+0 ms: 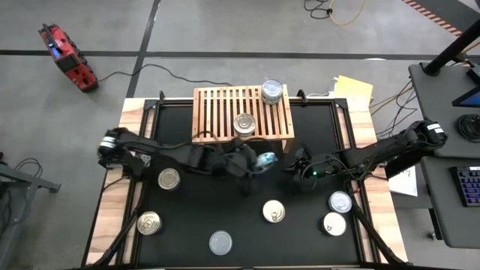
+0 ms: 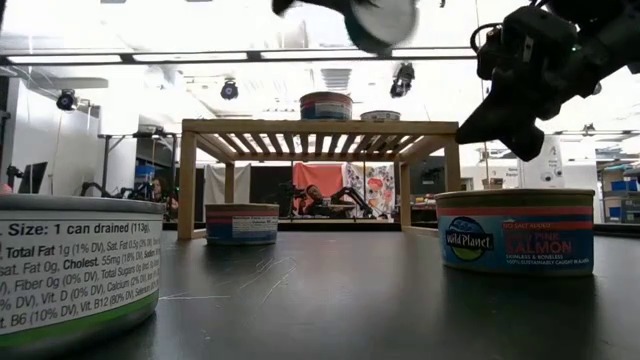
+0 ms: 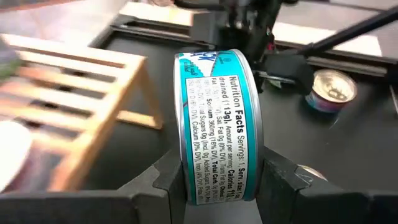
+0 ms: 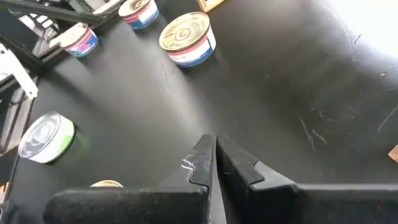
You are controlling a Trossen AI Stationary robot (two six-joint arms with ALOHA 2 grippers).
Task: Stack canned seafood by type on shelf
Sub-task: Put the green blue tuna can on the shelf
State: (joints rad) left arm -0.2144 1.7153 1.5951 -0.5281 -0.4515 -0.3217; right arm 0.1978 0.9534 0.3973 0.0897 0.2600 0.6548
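Holding a teal-labelled can (image 3: 214,124) on edge between its two fingers, the left gripper (image 1: 262,161) hangs above the mat just in front of the shelf (image 1: 241,112), where two tins already sit. Risk: the can's curved wall may roll or slip from the pinch, or clip the shelf edge. The right gripper (image 1: 296,174), fingers pressed together, waits close beside; the arms may collide.
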